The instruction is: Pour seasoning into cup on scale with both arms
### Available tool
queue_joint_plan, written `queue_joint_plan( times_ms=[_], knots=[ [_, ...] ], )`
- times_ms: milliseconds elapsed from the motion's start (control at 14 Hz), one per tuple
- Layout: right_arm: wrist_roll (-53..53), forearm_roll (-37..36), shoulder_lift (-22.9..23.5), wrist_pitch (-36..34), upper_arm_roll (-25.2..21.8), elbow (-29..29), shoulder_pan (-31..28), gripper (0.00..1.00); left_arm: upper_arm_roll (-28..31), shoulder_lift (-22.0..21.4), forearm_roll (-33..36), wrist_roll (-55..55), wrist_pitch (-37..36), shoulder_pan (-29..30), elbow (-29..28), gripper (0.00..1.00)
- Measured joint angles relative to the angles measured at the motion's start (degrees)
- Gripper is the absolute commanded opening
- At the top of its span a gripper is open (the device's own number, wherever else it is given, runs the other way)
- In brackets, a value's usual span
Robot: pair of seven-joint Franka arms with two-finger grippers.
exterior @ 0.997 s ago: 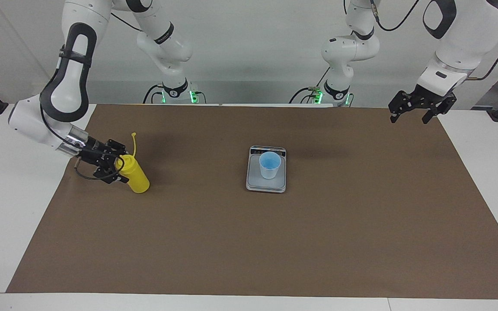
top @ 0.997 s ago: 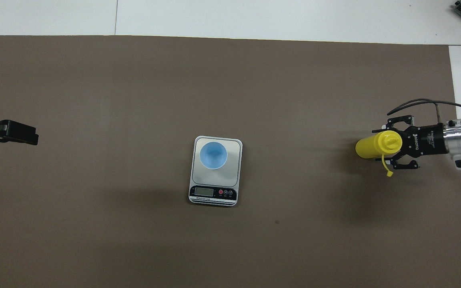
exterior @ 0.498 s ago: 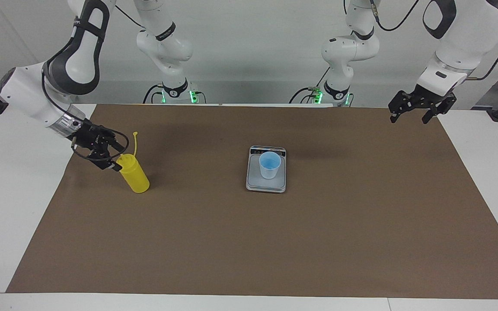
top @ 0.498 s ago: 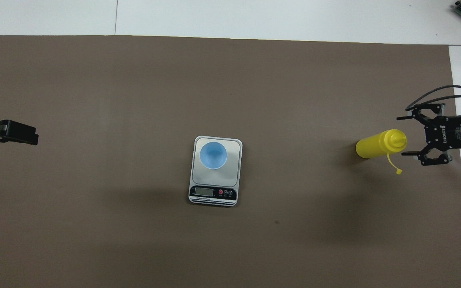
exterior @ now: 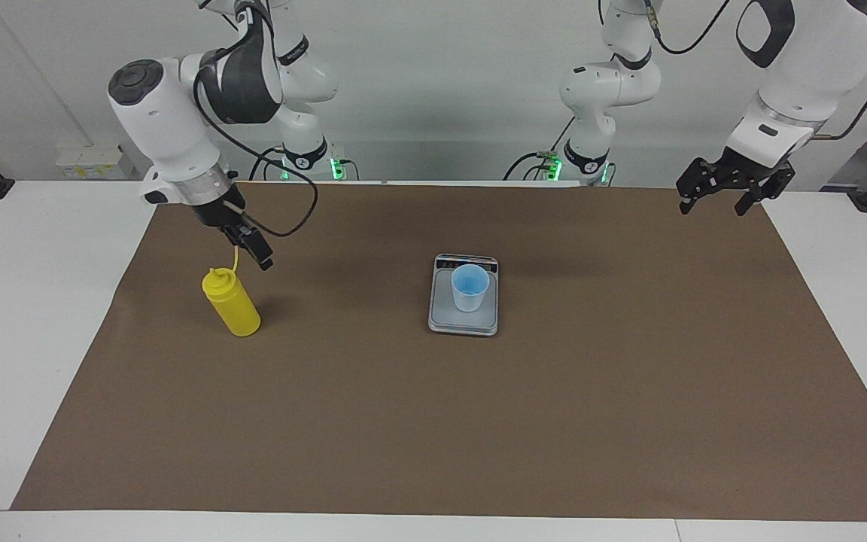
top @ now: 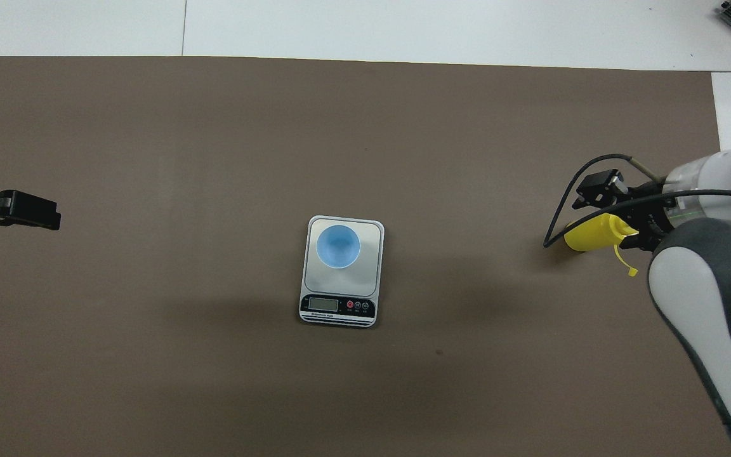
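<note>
The right gripper (exterior: 253,247) is raised just above the yellow cylindrical plastic squeeze bottle (exterior: 232,303), fingers spread, nothing held. The left gripper (exterior: 734,188) is parked over the counter (exterior: 42,316) edge, fingers spread and empty. The bottle is stood upright toward the right arm's end.

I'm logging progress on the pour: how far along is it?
Done: the cup stands on the scale. In hand: nothing; the open right gripper hangs just above the upright seasoning bottle, not holding it. The open left gripper waits over its end of the table. Left: grasping, carrying and pouring.
</note>
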Motion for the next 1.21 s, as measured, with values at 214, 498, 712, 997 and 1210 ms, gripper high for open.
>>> queue_joint_plan(
  times_ms=[214, 498, 712, 997, 1210],
  knots=[
    [-10.05, -4.57, -0.83, -1.75, 0.02, 2.22, 0.87, 1.0, 0.0, 0.0, 0.0, 0.0, 0.0, 0.0, 0.0, 1.0],
    [-16.37, -8.15, -1.22, -7.71, -0.07, 9.28, 0.87, 1.0, 0.0, 0.0, 0.0, 0.0, 0.0, 0.0, 0.0, 1.0],
    [-17.42, -8.2, -1.12, -11.54, -0.16, 12.72, 0.79, 1.0, 0.0, 0.0, 0.0, 0.0, 0.0, 0.0, 0.0, 1.0],
    [-19.31, -8.2, -0.66, -13.83, -0.57, 13.12, 0.64, 1.0, 0.0, 0.0, 0.0, 0.0, 0.0, 0.0, 0.0, 1.0],
    [-22.1, -8.12, -0.51, -14.09, -0.93, 12.38, 0.05, 1.0, 0.0, 0.0, 0.0, 0.0, 0.0, 0.0, 0.0, 1.0]
  ],
)
